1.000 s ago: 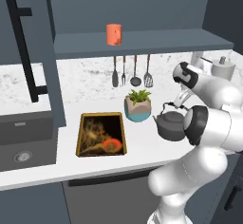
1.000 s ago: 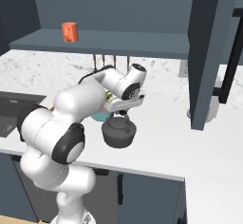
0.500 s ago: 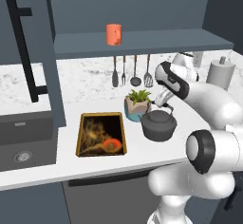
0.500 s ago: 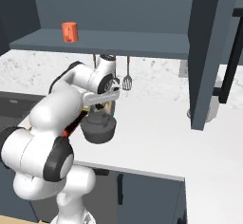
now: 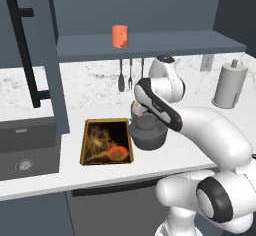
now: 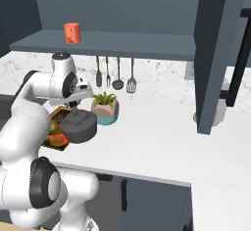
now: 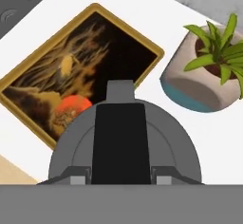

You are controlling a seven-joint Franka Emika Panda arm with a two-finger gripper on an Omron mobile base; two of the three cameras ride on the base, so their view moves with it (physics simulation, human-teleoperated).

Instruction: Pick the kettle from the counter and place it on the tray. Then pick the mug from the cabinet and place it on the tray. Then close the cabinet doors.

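Even, soft rendered light, faint shadows

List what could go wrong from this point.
1. The kettle, hanging by its handle from the hand, sits over the tray's right rim; released now, it could land tilted.
2. The plant pot stands just behind the kettle; a swing could knock it.

Kettle (image 6: 78, 125) hangs over tray (image 6: 55, 130) edge.
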